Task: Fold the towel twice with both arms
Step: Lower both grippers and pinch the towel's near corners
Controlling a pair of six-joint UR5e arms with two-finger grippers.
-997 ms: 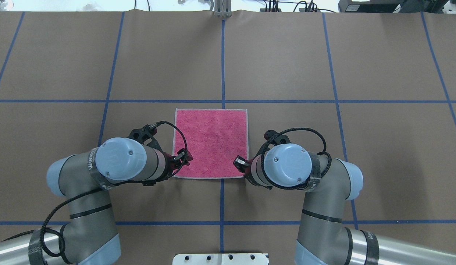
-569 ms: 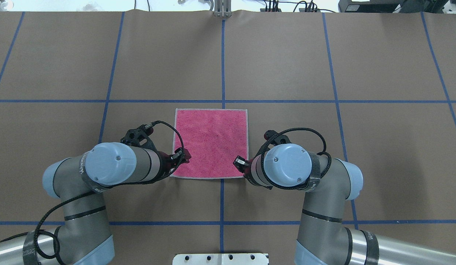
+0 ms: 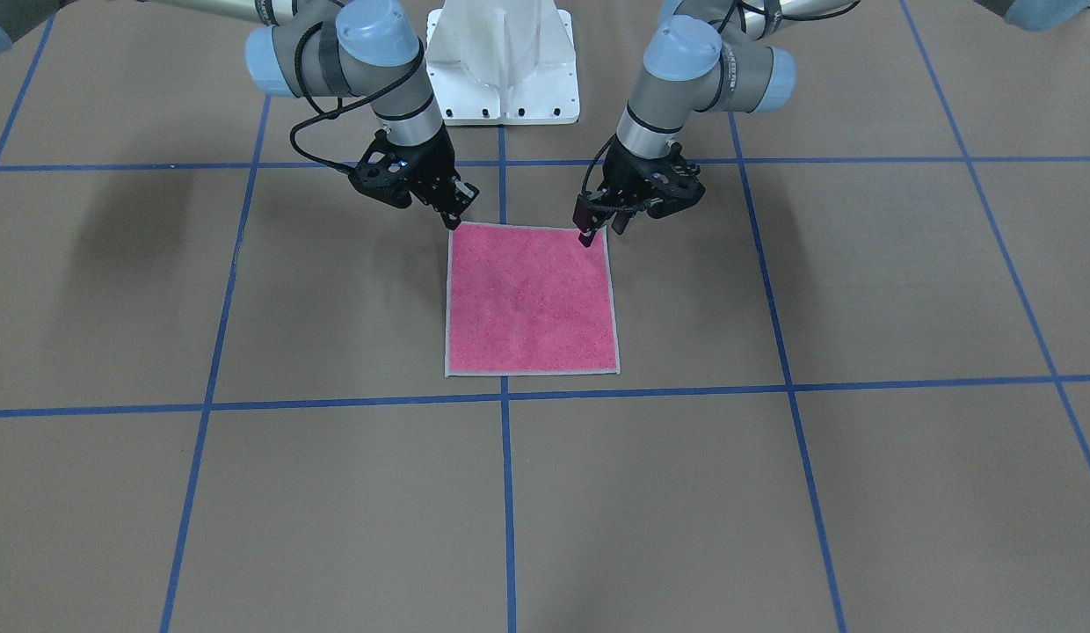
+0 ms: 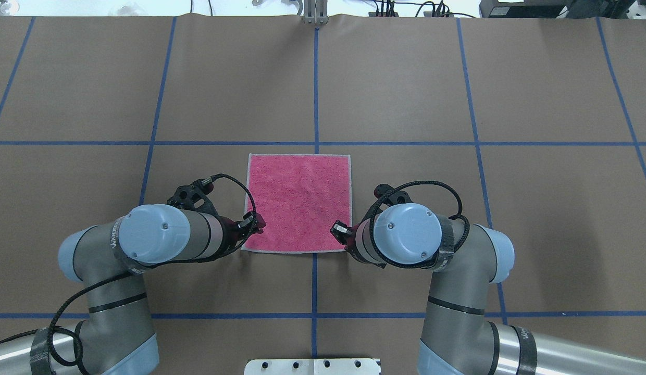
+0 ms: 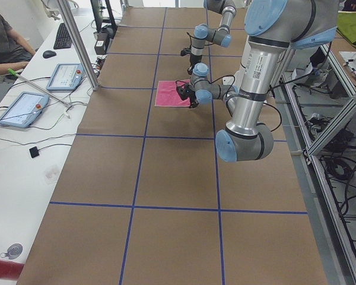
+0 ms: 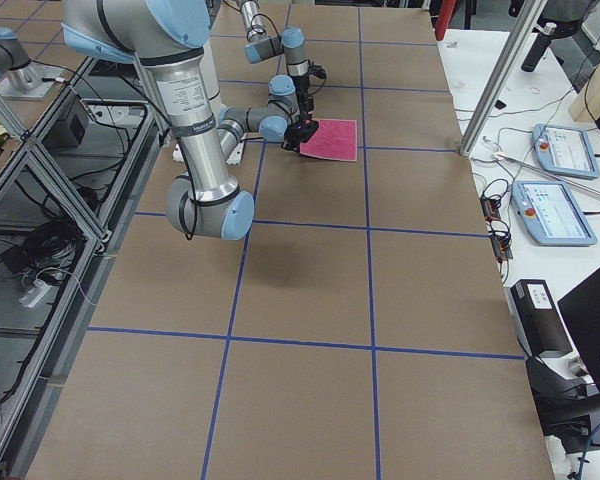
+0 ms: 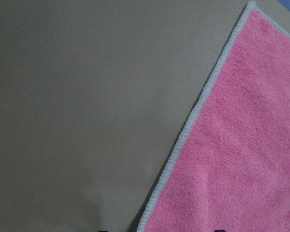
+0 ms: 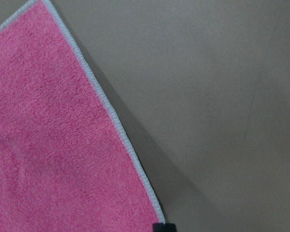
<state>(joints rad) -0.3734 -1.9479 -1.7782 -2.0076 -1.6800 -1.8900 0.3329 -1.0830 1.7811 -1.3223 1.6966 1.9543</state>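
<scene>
First fold not begun: towel lies flat, pink face up, mid-frame overhead, astride the centre tape line. In the front view, left gripper sits at its upper-right corner, fingers apart astride the hem. The right gripper is at the upper-left corner, spread unreadable.

Next, likely: pinch both corners, lift evenly, carry to the opposite edge.

Brown paper table. In the left-side view, white bench with tablets, and a seated person upper left.

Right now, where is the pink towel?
Overhead view: the pink towel lies flat across the central blue tape line, left gripper and right gripper at its near corners.
</scene>
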